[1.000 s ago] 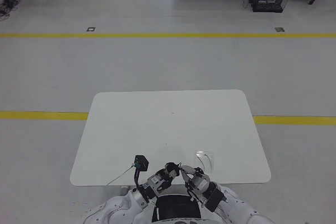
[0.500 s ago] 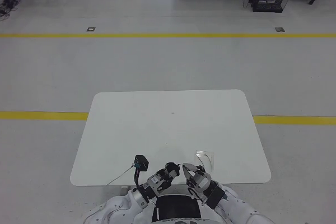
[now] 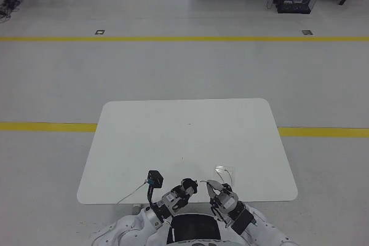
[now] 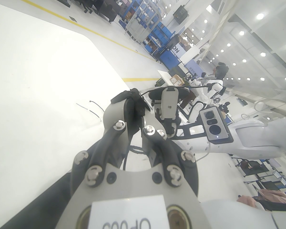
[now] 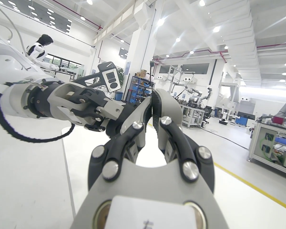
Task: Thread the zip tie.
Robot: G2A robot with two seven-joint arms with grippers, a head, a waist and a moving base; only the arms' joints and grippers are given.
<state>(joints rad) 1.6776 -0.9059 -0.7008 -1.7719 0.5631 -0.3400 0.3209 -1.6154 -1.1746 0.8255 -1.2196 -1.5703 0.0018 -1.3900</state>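
Right tool (image 5: 152, 94), fingers pressed together, pinches one black zip tie (image 5: 150, 77), held upright for aiming. Left tool (image 4: 133, 99), tip-to-tip beside it, is likewise closed, but on nothing. Count: two tools, one held tie, and a few spare ties (image 3: 225, 172) on the table (image 3: 184, 123) just beyond the tools.

I count one bench (image 3: 184, 132), my left claw (image 4: 135, 113) and right claw (image 5: 152, 101), one black zip tie (image 4: 133, 99), two loose ties (image 4: 95, 110).

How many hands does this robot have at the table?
2. The left hand is over the near edge of the table; the right hand is right beside it, tips nearly meeting.
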